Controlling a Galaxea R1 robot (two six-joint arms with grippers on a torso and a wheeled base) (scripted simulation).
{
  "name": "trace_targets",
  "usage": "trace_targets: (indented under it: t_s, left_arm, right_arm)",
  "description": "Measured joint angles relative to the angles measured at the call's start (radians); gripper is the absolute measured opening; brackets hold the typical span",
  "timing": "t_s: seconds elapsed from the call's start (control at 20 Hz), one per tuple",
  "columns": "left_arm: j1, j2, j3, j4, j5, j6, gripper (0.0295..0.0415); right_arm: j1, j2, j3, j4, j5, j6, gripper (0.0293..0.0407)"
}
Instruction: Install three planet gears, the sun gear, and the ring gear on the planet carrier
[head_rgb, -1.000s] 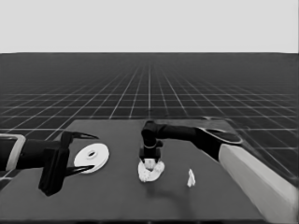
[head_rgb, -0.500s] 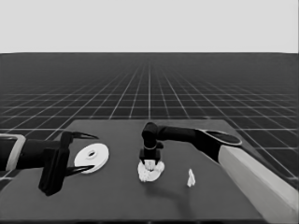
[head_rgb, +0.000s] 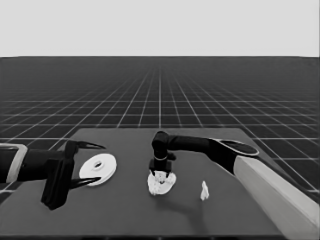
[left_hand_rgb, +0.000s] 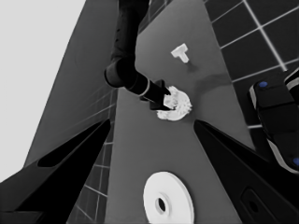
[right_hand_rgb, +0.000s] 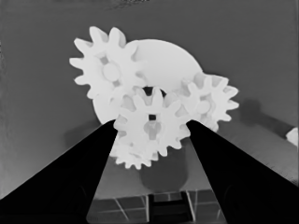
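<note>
In the middle of the table lies the smaller round part, the planet carrier. Three planet gears sit on it: one, another and a third partly hidden. My right gripper hangs straight over it, its fingers pressed against both sides of a fourth, central gear. The larger round part, the ring gear, lies flat at the table's left end. The waiting left gripper stands open around it without holding it.
A thin white piece lies to the right of the gear stack, also seen past it from the left wrist. Dark machinery with blue lights stands beyond the table's edge.
</note>
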Motion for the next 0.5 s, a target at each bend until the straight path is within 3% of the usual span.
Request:
trace_targets:
  t_s: [0.5]
  left_arm:
    - [0.000,0.000,0.000,0.000,0.000,0.000,0.0385]
  right_arm:
    - [0.000,0.000,0.000,0.000,0.000,0.105,0.0311]
